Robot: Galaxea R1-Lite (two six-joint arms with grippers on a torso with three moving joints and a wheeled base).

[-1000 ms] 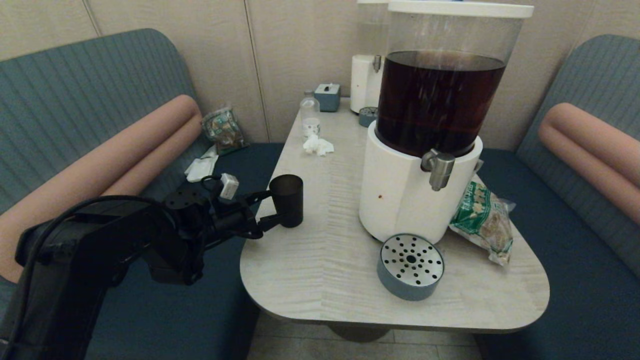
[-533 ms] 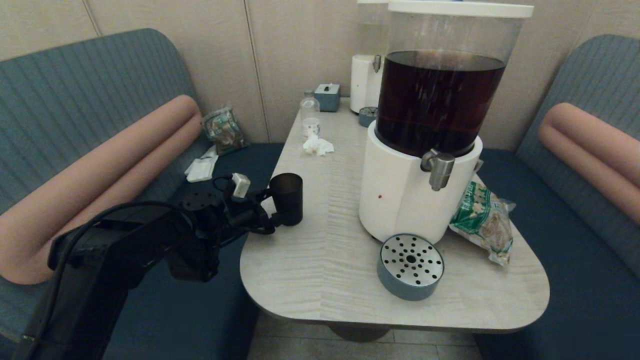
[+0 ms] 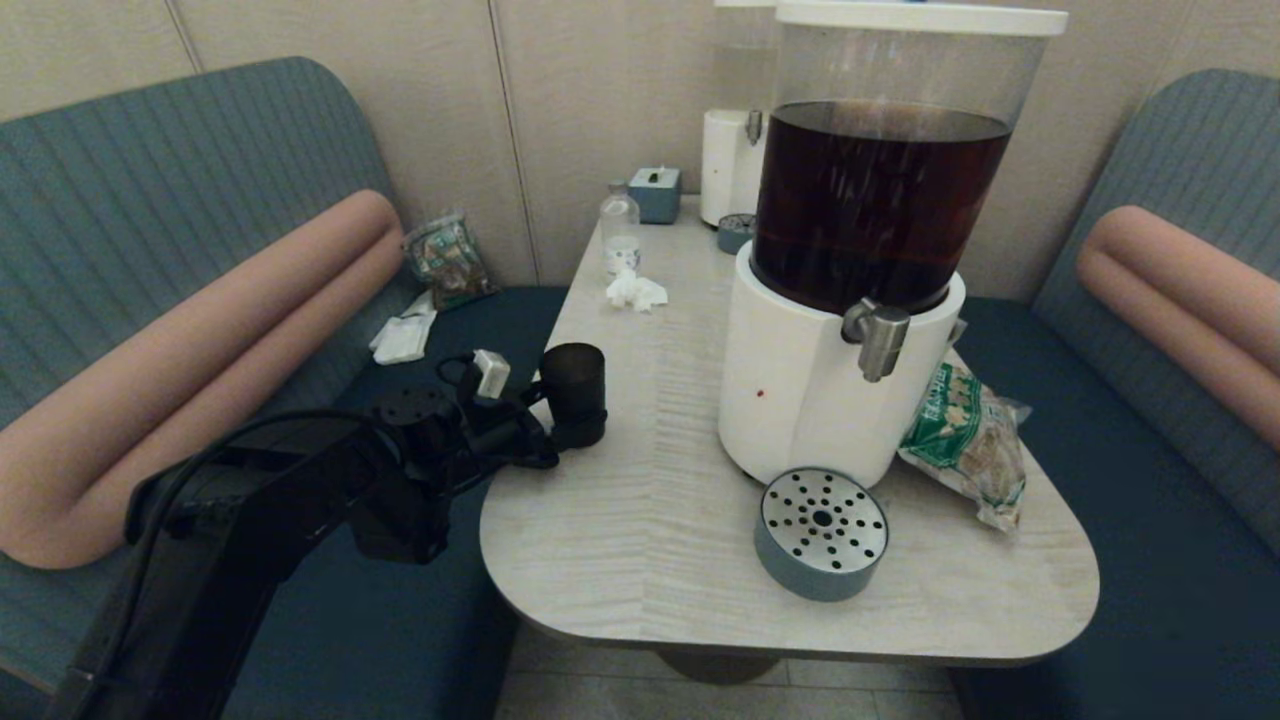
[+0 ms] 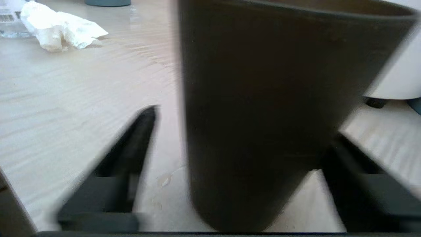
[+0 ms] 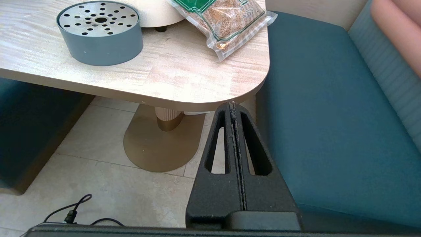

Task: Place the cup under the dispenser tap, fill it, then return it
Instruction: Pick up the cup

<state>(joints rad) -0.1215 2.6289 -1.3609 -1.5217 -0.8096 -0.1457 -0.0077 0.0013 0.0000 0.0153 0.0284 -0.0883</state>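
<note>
The black cup (image 3: 573, 394) stands upright near the table's left edge, well left of the dispenser. My left gripper (image 3: 556, 425) reaches in from the left and is open, one finger on each side of the cup's lower half. In the left wrist view the cup (image 4: 263, 108) fills the space between the fingers (image 4: 138, 138); one finger stands clear of the cup wall, the other is at or very near it. The steel dispenser tap (image 3: 878, 340) projects from the white base under the tank of dark brown liquid (image 3: 880, 200). My right gripper (image 5: 233, 105) is shut and parked below the table's near right corner.
A round perforated drip tray (image 3: 821, 533) sits in front of the dispenser base, below the tap. A snack bag (image 3: 965, 440) lies to its right. A small clear bottle (image 3: 620, 232), a crumpled tissue (image 3: 635, 290) and a second white dispenser (image 3: 728, 165) stand further back.
My left arm has pushed forward toward the cup, so its fingers now reach further round it and stand closer together. The cup has stayed where it was.
</note>
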